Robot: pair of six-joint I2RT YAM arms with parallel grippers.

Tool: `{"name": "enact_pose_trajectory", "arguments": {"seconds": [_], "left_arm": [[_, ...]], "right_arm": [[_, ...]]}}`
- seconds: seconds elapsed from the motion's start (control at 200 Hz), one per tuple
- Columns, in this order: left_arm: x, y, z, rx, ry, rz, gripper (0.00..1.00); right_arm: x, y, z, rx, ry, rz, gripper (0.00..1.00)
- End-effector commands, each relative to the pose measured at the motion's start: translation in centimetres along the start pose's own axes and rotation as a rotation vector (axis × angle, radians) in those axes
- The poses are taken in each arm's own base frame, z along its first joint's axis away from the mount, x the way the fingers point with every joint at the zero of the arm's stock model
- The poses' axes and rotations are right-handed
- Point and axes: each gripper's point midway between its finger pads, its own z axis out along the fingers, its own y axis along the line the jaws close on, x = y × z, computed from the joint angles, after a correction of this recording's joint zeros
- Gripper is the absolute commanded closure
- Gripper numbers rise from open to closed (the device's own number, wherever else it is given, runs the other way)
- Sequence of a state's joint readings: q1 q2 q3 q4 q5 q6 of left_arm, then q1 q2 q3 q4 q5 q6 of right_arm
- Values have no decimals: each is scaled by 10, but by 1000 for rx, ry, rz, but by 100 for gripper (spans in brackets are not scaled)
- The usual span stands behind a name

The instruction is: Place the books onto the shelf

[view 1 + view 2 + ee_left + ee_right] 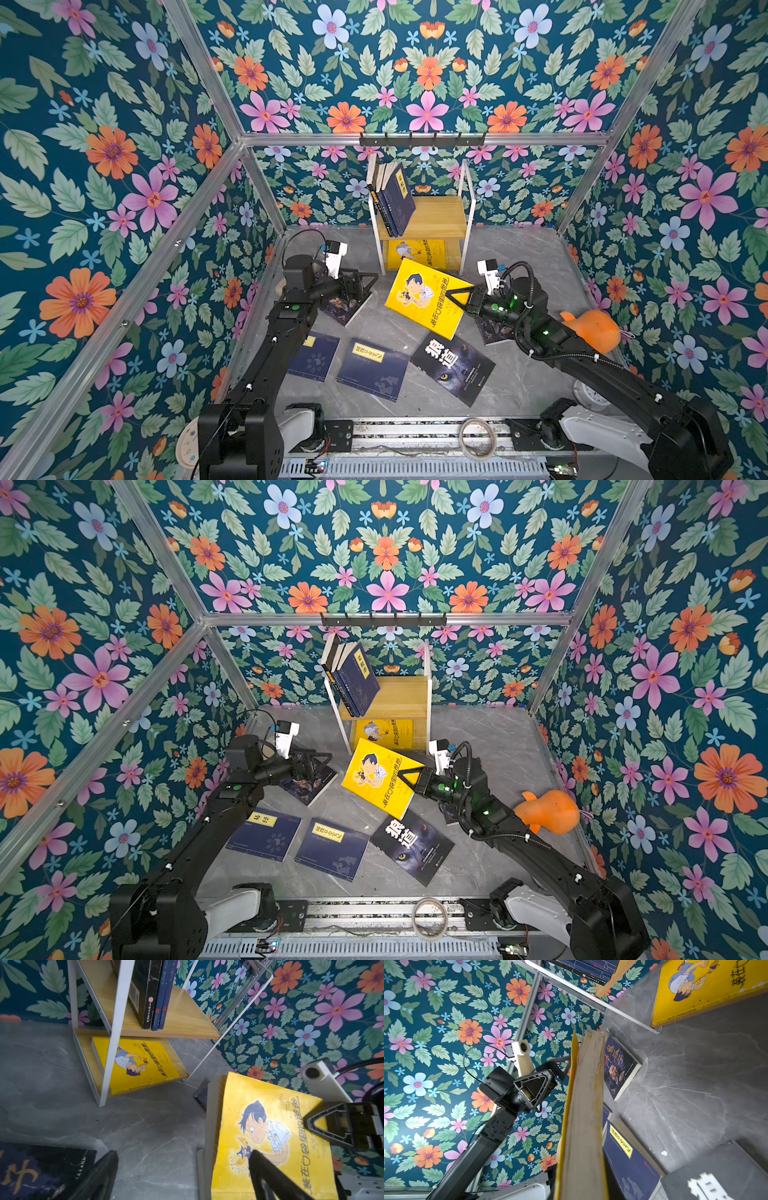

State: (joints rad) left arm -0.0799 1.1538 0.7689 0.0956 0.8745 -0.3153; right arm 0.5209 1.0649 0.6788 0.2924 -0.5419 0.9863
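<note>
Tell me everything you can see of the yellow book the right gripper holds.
The yellow book is a paperback: glossy bright yellow cover, cartoon boy, black Chinese title along one edge, cream page edges. The right gripper is shut on one side edge, holding it tilted before the shelf. Its front cover bows off the pages. Whether its lower corner touches anything is unclear.

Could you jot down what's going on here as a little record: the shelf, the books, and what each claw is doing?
Shelf: leaning books on top tier; flat yellow book on lower tier.
Right gripper: shut on held yellow book, tilted, before the shelf.
Left gripper: open, empty, above a dark book.
Floor: left navy book, middle navy book, black book.
</note>
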Motion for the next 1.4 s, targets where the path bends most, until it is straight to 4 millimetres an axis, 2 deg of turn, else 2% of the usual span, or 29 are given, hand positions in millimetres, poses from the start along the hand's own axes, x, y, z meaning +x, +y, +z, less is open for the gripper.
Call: {"name": "enact_pose_trajectory", "arguments": {"seconds": [0.0, 0.18, 0.345, 0.46, 0.545, 0.74, 0.83, 0.98, 0.99, 1.105, 1.175, 1.27, 1.395], "left_arm": [[-16, -23, -3, 135, -100, -19, 1], [0, -38, -1, 204, -80, -9, 1], [9, -32, 7, 178, -64, -37, 0], [14, -43, 11, 224, -54, -63, 5], [15, -41, 14, 215, -52, -97, 17], [30, -55, 18, 276, -25, -111, 36], [30, -55, 18, 270, -26, -117, 56], [25, -56, 17, 271, -34, -133, 97], [25, -55, 17, 269, -33, -134, 100], [24, -57, 17, 268, -27, -127, 100], [22, -53, 15, 258, -27, -119, 100], [18, -43, 13, 207, -31, -128, 100], [12, -35, 8, 175, -53, -157, 100]], "right_arm": [[4, 27, -6, -120, 63, -58, 100], [6, 42, -2, -181, 124, -96, 100], [6, 46, 4, -217, 148, -111, 100], [7, 42, 13, -222, 181, -92, 100], [6, 45, 17, -255, 193, -93, 100], [1, 41, 29, -253, 206, -86, 100], [2, 44, 31, -272, 223, -101, 100], [-1, 27, 34, -184, 209, -104, 100], [-2, 26, 34, -178, 207, -105, 98], [-5, 4, 32, -64, 186, -122, 64], [-6, -10, 26, 36, 169, -136, 51], [-3, -21, 14, 129, 162, -190, 40], [-4, -47, -13, 330, 125, -275, 37]]}}
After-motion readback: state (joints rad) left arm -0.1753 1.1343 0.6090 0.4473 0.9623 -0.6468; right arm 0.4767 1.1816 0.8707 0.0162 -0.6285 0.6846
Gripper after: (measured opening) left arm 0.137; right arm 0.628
